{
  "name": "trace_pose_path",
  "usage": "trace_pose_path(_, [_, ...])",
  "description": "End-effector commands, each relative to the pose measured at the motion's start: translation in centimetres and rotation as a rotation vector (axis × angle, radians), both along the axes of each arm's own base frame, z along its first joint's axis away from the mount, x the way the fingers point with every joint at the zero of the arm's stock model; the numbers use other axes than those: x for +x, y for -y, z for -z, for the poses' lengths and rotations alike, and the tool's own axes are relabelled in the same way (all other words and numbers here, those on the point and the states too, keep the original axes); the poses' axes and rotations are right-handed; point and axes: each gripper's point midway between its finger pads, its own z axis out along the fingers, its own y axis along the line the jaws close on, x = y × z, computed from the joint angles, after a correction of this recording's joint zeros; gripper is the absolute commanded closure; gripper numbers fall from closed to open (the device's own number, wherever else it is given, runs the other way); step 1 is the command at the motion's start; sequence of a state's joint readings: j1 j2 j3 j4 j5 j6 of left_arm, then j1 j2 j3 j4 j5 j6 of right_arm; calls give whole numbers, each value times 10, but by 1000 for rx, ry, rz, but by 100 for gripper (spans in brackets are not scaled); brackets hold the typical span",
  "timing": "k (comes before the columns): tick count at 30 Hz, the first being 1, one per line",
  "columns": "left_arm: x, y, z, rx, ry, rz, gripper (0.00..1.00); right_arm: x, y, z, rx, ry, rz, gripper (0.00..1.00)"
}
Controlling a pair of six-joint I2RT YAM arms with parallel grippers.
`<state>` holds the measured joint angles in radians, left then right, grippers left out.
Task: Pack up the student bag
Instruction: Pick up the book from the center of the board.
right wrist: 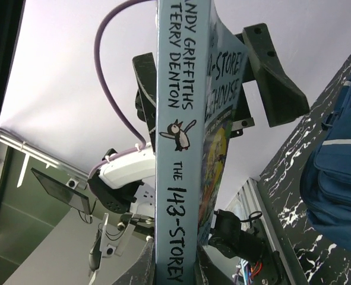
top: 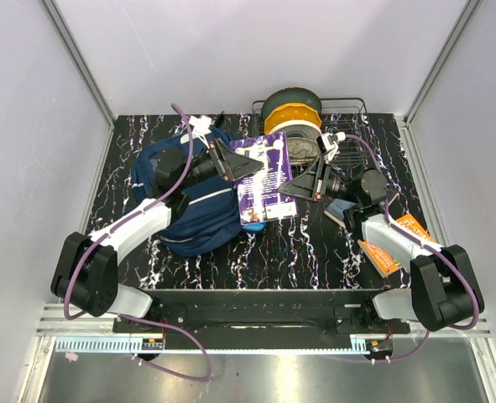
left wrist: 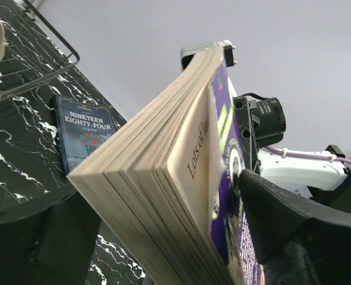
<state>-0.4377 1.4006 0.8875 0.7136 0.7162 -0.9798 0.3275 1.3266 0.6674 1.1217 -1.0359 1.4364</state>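
Note:
The navy student bag lies at the left of the table, and its side shows in the right wrist view. A thick purple-covered paperback with a pale blue spine is held in the air just right of the bag. My left gripper is open around the book's left edge, with the fanned pages between its fingers. My right gripper is shut on the book's spine side, and its fingers clamp the spine's lower end.
A wire rack at the back holds green and orange dishes. A small dark blue book lies on the table to the right. An orange book lies by the right arm.

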Motion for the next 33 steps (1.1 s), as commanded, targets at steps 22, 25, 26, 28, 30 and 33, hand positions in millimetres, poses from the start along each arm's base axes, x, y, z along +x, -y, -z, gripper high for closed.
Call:
trace_pose_path(22, [12, -44, -20, 96, 86, -336, 100, 36, -6, 30, -255, -20, 210, 26])
trace_pose_path(25, [22, -64, -18, 98, 44, -473, 100, 40, -1, 34, -252, -46, 284, 12])
trace_pose_path(26, [24, -69, -19, 76, 17, -498, 100, 40, 2, 42, -256, -71, 308, 10])
trace_pose_path(28, [28, -77, -18, 39, -25, -551, 100, 43, 7, 43, -236, -98, 371, 8])
trace_pose_path(30, [31, -83, -23, -38, -73, -574, 100, 41, 7, 59, -231, -147, 404, 7])
trace_pose_path(33, [33, -86, -22, -102, -124, -583, 100, 29, -1, 55, -163, -146, 405, 6])
